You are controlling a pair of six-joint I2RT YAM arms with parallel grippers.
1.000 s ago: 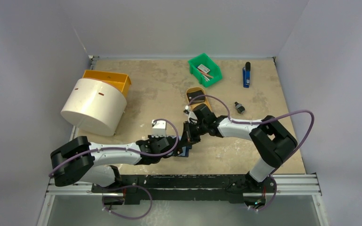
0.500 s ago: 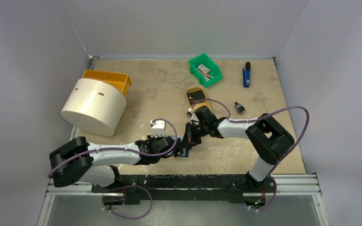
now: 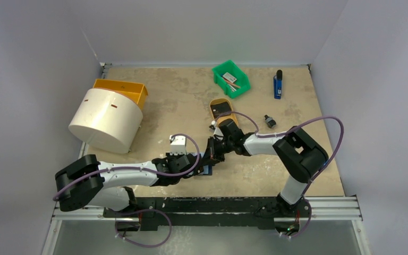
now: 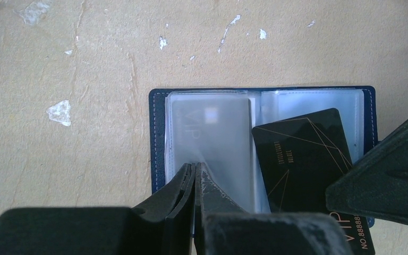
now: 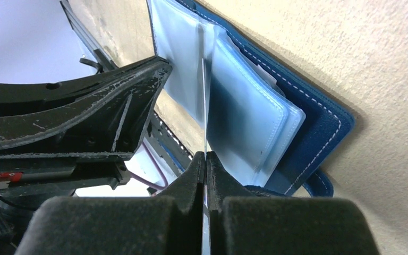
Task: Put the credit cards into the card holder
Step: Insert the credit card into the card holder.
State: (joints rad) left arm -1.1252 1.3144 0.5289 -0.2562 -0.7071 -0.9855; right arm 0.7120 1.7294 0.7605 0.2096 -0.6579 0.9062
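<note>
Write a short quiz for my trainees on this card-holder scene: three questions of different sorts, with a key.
1. True or false: the card holder is folded shut.
2. Multiple choice: what is the right gripper shut on? A) a black card; B) a pen; C) nothing.
3. Fill in the blank: the left gripper, with its tips over the holder's left half, is ____ (open or shut).

Key:
1. False. It lies open, with its clear sleeves showing.
2. A. The right wrist view shows the card edge-on between the closed fingers.
3. Shut.
</note>
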